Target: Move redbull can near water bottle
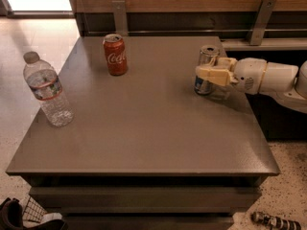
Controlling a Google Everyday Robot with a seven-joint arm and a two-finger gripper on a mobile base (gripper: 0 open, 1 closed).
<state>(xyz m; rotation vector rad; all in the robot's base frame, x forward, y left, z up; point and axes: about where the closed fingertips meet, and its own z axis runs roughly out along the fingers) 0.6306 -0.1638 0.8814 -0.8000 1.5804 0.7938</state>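
The redbull can (208, 57), slim and silver with blue panels, stands upright near the table's right edge. My gripper (204, 74) comes in from the right at the can's mid-height, and its cream tip lies across the front of the can. The white arm (264, 75) stretches off to the right. The water bottle (47, 90), clear with a white cap and a red-and-blue label band, stands upright near the table's left edge, far from the can.
A red Coca-Cola can (115, 55) stands at the back left of the grey table (144, 133). A wooden wall with metal brackets (120, 16) runs behind. Dark items lie on the floor at the lower left (19, 217) and lower right (276, 220).
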